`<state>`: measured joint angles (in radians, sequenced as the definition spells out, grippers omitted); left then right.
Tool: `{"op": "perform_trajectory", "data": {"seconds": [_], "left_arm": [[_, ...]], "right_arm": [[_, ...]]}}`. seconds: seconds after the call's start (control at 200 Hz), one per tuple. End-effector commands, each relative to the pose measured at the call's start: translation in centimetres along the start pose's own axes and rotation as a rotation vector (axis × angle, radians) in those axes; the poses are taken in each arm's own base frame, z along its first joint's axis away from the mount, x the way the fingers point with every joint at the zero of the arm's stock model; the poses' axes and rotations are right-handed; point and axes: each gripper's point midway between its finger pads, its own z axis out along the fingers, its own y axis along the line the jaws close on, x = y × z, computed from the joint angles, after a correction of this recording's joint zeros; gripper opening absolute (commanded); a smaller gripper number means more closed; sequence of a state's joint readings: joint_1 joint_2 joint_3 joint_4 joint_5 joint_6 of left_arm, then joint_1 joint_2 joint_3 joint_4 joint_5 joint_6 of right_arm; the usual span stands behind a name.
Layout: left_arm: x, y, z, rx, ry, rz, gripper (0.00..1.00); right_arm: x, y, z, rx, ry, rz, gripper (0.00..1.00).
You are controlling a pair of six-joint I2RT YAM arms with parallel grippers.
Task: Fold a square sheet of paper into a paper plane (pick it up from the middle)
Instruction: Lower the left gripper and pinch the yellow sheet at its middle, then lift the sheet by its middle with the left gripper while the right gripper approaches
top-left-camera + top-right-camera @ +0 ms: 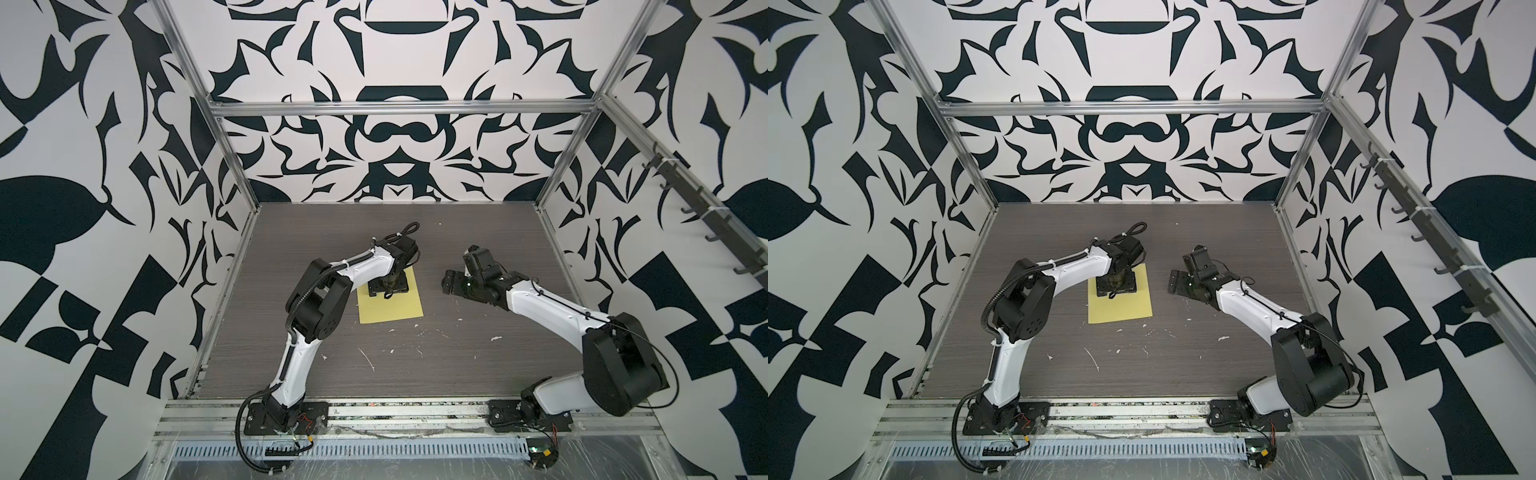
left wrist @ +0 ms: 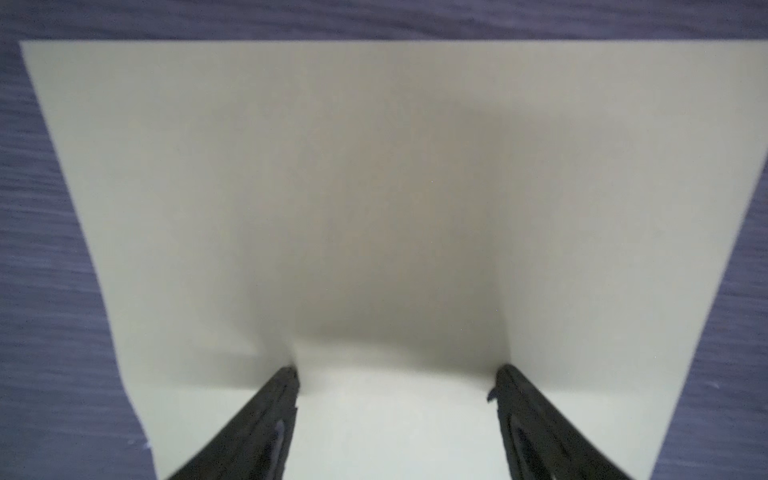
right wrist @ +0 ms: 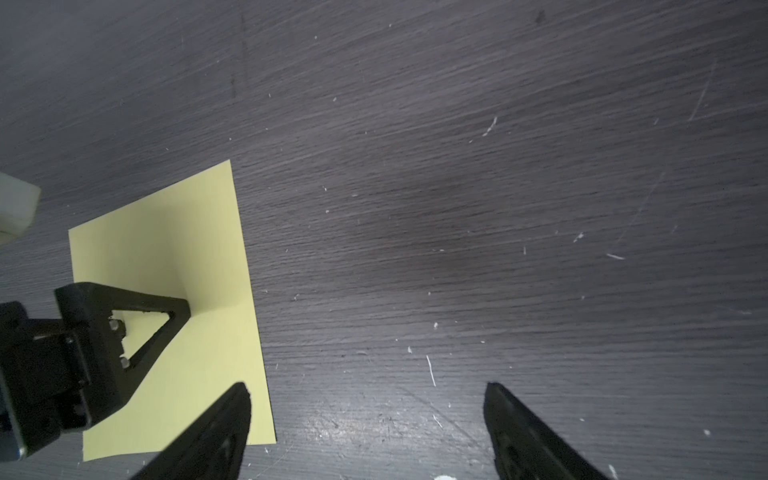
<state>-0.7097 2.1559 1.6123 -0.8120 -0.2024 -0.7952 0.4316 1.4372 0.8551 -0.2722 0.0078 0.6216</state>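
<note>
L arm's black gripper (image 1: pixel 388 286) points down over a thin, flat yellow square sheet of paper (image 1: pixel 390 311) on the dark wood-grain tabletop (image 1: pixel 457 374). R arm's black gripper (image 1: pixel 451 283) hangs at sheet's 3 o'clock, apart. Small white flecks (image 1: pixel 494 338) lie toward 5 o'clock.

The square sheet of paper (image 1: pixel 390 309) lies flat on the table (image 1: pixel 457 365), left of the middle in both top views. The left gripper (image 1: pixel 388 286) stands over the sheet's far half, and in the left wrist view its two fingertips (image 2: pixel 291 374) touch the sheet, set apart from each other. The right gripper (image 1: pixel 451 286) hangs to the right of the sheet, clear of it, above bare table. Small flecks (image 1: pixel 496 338) lie scattered on the table in front of the sheet and to its right.
</note>
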Motion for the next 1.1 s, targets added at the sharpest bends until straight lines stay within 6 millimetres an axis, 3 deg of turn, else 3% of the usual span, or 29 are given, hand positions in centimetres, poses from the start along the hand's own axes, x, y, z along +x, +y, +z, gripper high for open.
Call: {"op": "perform_trajectory", "data": {"seconds": [0.0, 0.265, 0.435, 0.59, 0.7, 0.86, 1.095], "left_arm": [[4.6, 3.6, 5.4, -0.138, 0.175, -0.005, 0.74], [4.4, 3.9, 5.3, -0.131, 0.173, -0.010, 0.73], [3.2, 3.0, 3.7, -0.089, 0.131, -0.003, 0.69], [1.6, 2.1, 0.4, -0.018, 0.061, -0.009, 0.56], [-0.1, 0.5, -3.0, 0.119, -0.047, -0.014, 0.46], [-0.9, -1.0, -7.2, 0.307, -0.116, 0.004, 0.34], [-0.4, -3.5, -11.4, 0.648, -0.063, -0.012, 0.33]], "right_arm": [[-0.5, 0.4, -0.1, -0.009, -0.015, 0.002, 0.91], [-0.4, 0.3, 0.1, -0.004, -0.009, 0.007, 0.91], [-0.4, 0.4, 0.2, -0.006, -0.006, 0.009, 0.91], [-0.3, 0.5, 0.3, -0.010, -0.001, 0.014, 0.90], [-0.4, 0.6, 0.2, -0.015, -0.007, 0.019, 0.90], [-1.0, 0.9, -0.1, -0.029, -0.030, 0.027, 0.90], [-2.0, 1.9, -1.2, -0.084, -0.059, 0.006, 0.90]]}}
